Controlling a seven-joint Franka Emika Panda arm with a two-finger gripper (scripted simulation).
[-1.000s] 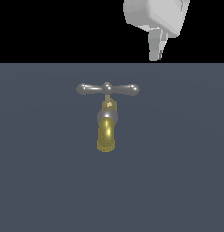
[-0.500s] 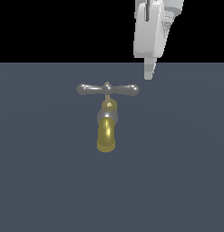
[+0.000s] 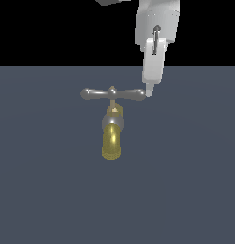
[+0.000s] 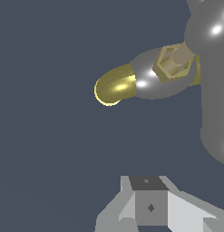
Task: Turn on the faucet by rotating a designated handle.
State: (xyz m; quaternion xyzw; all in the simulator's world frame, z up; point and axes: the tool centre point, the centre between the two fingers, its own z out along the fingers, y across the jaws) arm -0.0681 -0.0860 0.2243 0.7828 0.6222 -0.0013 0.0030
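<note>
White and pale grey, the gripper (image 3: 149, 92) hangs straight down from the arm (image 3: 157, 24) at about one o'clock in the exterior view. Its fingertip sits right at the end of the handle (image 3: 112, 94) on the exterior view's right, at the same height as the bar; whether it touches that rounded end or stands just beside it cannot be told. Only one narrow finger (image 3: 151, 66) shows from this side, so whether the jaws are parted or pressed together cannot be told. Nothing is seen held between them. In the wrist view the gripper body (image 4: 149, 206) fills the six o'clock edge, and no fingertips are clear there either.

The handle is a slim grey bar lying level, with bulbous ends, near the centre of the exterior view, a little toward twelve o'clock. A small brass knob stands at its middle. In the wrist view the handle (image 4: 213, 90) is a large blurred grey shape at three o'clock.

Below the bar the faucet (image 3: 112, 136) runs toward six o'clock: thin brass stem, grey collar, then the shiny yellow-brass spout. The wrist view shows the faucet (image 4: 131, 84) near one o'clock with a brass hexagonal nut on the collar.

All rests on a flat slate-blue floor (image 3: 43, 190).
</note>
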